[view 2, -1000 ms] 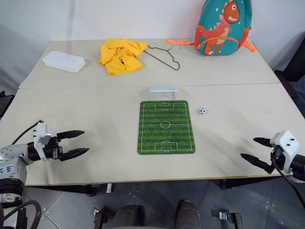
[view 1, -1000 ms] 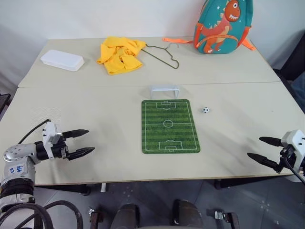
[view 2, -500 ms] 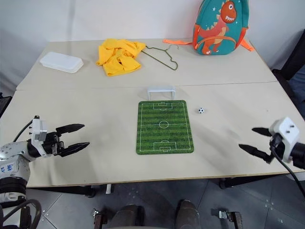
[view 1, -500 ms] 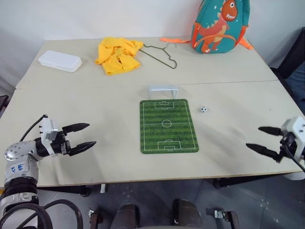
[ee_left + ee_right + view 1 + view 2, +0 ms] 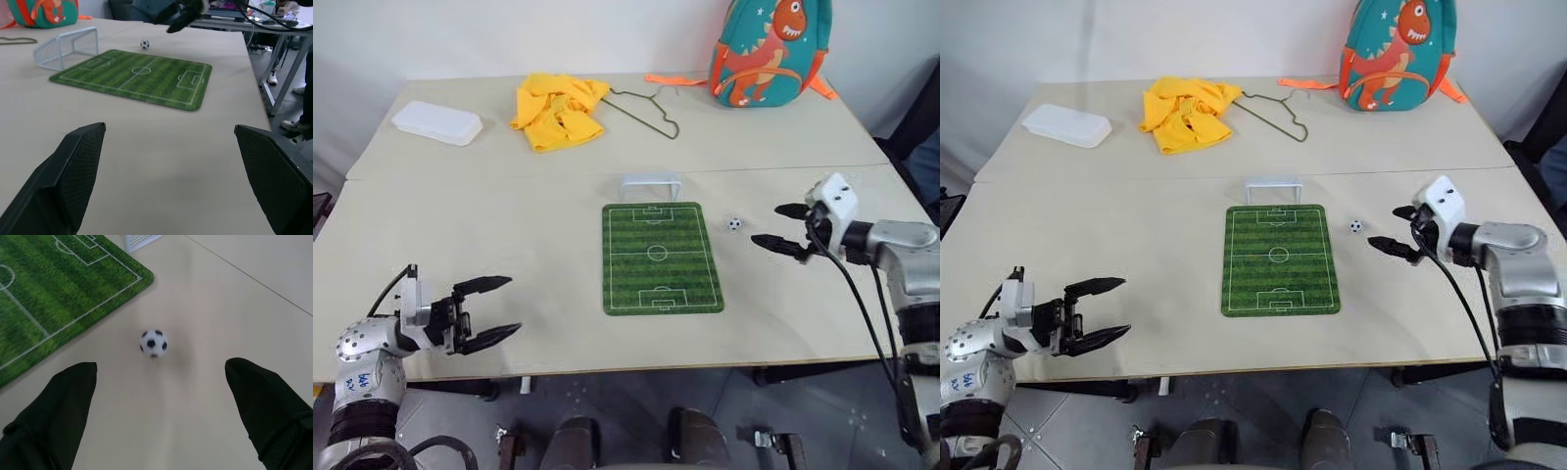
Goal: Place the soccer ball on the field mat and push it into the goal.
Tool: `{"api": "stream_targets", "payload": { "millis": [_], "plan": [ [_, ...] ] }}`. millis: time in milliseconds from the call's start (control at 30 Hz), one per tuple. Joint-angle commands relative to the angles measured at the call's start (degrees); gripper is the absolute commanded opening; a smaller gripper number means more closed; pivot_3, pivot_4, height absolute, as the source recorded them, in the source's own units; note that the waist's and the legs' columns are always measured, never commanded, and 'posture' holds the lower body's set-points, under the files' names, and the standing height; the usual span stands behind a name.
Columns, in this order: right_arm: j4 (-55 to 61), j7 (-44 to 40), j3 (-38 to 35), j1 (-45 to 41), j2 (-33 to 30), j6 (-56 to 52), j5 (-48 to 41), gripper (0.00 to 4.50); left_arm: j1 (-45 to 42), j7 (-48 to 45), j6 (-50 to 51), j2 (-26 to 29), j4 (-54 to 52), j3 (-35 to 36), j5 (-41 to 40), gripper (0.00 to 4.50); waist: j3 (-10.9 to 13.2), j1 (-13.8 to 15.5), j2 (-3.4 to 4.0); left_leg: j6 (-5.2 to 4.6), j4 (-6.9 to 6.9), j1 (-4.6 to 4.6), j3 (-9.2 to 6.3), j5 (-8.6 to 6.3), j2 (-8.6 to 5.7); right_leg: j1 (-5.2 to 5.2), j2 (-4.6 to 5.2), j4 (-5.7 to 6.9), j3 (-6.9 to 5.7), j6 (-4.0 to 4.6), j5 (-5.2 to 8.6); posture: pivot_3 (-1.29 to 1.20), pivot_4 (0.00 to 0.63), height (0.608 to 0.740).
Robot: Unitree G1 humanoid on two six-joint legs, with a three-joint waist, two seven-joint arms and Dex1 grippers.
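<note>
Your left pincer (image 5: 494, 311) hangs open over the near edge of the worktop (image 5: 489, 225), well to the left of the field mat (image 5: 661, 258), and holds nothing. The mat lies flat mid-worktop with the goal (image 5: 651, 186) standing just beyond its far end. The soccer ball (image 5: 735, 224) sits on the bare worktop just to the right of the mat, near its far right corner. Your right pincer (image 5: 781, 227) is open and empty, just right of the ball, its tips pointing toward it but clear of it.

You are on the first step: reaching for the ball, which is not yet on the mat. Next, I judge, you need to bring the right pincer down so the ball sits between the fingers, then close gently; it is tiny and round and may well roll off at a glancing touch.

The right wrist view shows the ball (image 5: 153, 342) centred ahead between the spread fingers (image 5: 54, 406), with bare worktop all round it, which the head views leave hard to judge. The left wrist view shows the goal (image 5: 66, 46) side-on with its netting, and the ball (image 5: 145, 44) beyond the mat.
</note>
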State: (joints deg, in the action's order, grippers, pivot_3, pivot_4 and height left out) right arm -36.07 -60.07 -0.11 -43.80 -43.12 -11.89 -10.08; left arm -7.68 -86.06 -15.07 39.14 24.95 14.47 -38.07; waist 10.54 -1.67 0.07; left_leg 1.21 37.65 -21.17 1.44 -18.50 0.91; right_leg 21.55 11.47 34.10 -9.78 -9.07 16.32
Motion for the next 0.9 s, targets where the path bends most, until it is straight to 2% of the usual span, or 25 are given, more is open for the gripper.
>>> {"api": "stream_targets", "payload": {
  "millis": [33, 200, 333, 467, 733, 900],
  "plan": [
    [-10.41, 1.56, 1.53, -6.25, 3.75, 5.99, 3.27, 4.43, 2.77, -6.44, -2.18, 0.26, -3.00, -1.11, -2.46, 4.50, 0.00, -0.17, 0.00, -0.02, 0.00, -0.01, 0.01, -0.01, -0.02, -0.01, 0.01, -0.01, 0.03, -0.01, 0.00, 0.00, 0.150, 0.740],
    [-22.95, 2.84, 2.58, -12.78, 7.51, 11.28, 6.65, 4.43, 3.56, -6.32, -2.61, -0.49, -3.88, -0.27, -2.52, 4.50, 0.02, -0.10, 0.04, -0.01, 0.02, -0.01, 0.01, -0.01, 0.02, 0.01, -0.03, 0.04, 0.03, 0.00, -0.01, 0.00, 0.150, 0.740],
    [-28.62, 4.35, 3.33, -15.36, 9.27, 14.00, 9.18, 4.43, 4.39, -5.51, -2.06, -0.90, -5.79, 0.54, -3.32, 4.50, 0.02, -0.19, 0.04, -0.02, 0.05, -0.02, 0.01, -0.01, 0.01, 0.01, -0.03, 0.04, 0.04, 0.00, -0.01, 0.00, 0.150, 0.740],
    [-31.13, 4.08, 3.25, -16.71, 9.50, 15.47, 10.43, 3.54, 4.87, -5.18, -1.29, -0.64, -7.06, 1.06, -3.74, 4.50, 0.02, -0.43, 0.05, -0.01, 0.08, 0.00, 0.02, -0.01, 0.02, 0.01, -0.04, 0.10, 0.08, 0.00, -0.01, 0.00, 0.150, 0.740],
    [-30.82, 2.72, 1.66, -16.47, 8.33, 16.74, 10.11, 0.86, 4.20, -5.19, -0.47, -0.78, -7.03, 1.36, -3.35, 4.50, 0.02, -0.41, 0.05, -0.02, 0.14, 0.00, 0.03, -0.01, 0.02, 0.01, -0.04, 0.13, 0.12, 0.01, -0.01, 0.00, 0.150, 0.740],
    [-23.38, -1.29, 0.44, -15.84, 7.56, 16.24, 8.15, 0.85, 1.22, -5.76, 0.49, -1.15, -5.91, 0.21, -3.01, 4.50, 0.03, -0.40, 0.06, -0.02, 0.14, 0.00, 0.03, -0.01, 0.02, 0.01, -0.04, 0.13, 0.12, 0.01, -0.01, 0.00, 0.150, 0.740]
  ]
}}
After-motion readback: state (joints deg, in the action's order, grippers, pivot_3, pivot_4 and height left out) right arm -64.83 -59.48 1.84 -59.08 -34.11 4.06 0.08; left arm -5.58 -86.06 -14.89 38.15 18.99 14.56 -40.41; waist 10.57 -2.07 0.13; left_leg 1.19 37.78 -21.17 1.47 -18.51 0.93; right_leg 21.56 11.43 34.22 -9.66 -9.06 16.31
